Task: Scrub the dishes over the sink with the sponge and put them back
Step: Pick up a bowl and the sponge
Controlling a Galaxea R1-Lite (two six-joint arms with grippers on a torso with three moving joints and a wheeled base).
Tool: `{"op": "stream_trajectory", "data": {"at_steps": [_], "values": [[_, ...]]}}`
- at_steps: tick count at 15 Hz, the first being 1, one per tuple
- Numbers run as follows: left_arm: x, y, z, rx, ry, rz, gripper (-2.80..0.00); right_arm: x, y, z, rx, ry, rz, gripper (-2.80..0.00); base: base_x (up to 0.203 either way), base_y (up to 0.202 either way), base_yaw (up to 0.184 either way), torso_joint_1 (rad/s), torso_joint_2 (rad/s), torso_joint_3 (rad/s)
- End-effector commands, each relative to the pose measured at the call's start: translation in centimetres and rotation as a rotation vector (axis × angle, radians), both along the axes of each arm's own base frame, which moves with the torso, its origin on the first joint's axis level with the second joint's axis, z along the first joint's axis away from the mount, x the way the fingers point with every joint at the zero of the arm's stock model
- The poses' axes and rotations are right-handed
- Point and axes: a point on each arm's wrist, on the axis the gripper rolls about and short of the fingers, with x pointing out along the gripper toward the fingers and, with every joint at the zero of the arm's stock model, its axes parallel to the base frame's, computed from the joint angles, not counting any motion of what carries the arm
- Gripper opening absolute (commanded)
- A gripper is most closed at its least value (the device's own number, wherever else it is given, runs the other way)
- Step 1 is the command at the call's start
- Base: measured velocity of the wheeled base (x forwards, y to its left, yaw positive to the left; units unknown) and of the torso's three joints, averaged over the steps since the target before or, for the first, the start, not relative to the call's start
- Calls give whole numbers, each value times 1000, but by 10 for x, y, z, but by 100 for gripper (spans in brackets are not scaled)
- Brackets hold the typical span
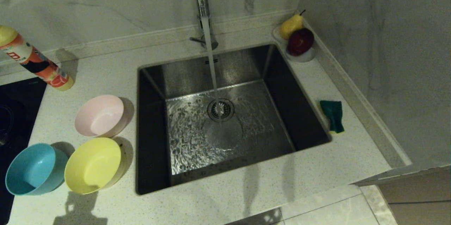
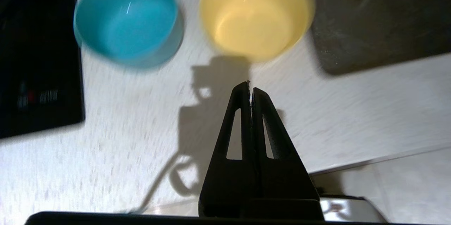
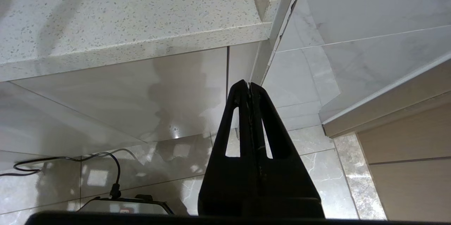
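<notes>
Pink bowl [image 1: 100, 115], yellow bowl [image 1: 93, 165] and blue bowl [image 1: 35, 169] sit on the counter [image 1: 225, 196] left of the sink [image 1: 225, 119]; sponge [image 1: 333, 115] lies on its right. Left pincer [image 2: 251, 89] pressed together, empty, above the counter near the yellow bowl. Right pincer [image 3: 249, 85] pressed together, parked in front of the counter edge.

Left gripper [image 2: 250, 85]: fingers pressed together, nothing between them, tips pointing down and forward from above the counter's front part.
Right gripper [image 3: 249, 85]: fingers pressed together, nothing held, hanging before the counter's front edge, parked.
Head view: neither arm nor gripper shows there.
</notes>
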Motion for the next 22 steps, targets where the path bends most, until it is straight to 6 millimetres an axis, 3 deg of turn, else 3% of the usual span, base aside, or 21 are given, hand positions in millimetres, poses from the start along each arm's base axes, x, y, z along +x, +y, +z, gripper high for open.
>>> {"op": "stream_trajectory", "data": {"at_steps": [1, 6, 11, 14, 22], "values": [[-1, 1, -26, 26, -6, -33, -280, 0, 0, 0, 0, -1, 0, -280, 0, 0, 0, 0, 0, 0], [-20, 2, -39, 103, -202, -15, -280, 0, 0, 0, 0, -1, 0, -280, 0, 0, 0, 0, 0, 0], [-18, 2, -39, 120, -215, -12, -280, 0, 0, 0, 0, -1, 0, -280, 0, 0, 0, 0, 0, 0], [-17, 2, -46, -83, -180, -28, -280, 0, 0, 0, 0, -1, 0, -280, 0, 0, 0, 0, 0, 0], [-17, 2, -44, -73, -196, -32, -280, 0, 0, 0, -1, -2, 0, -280, 0, 0, 0, 0, 0, 0]]}}
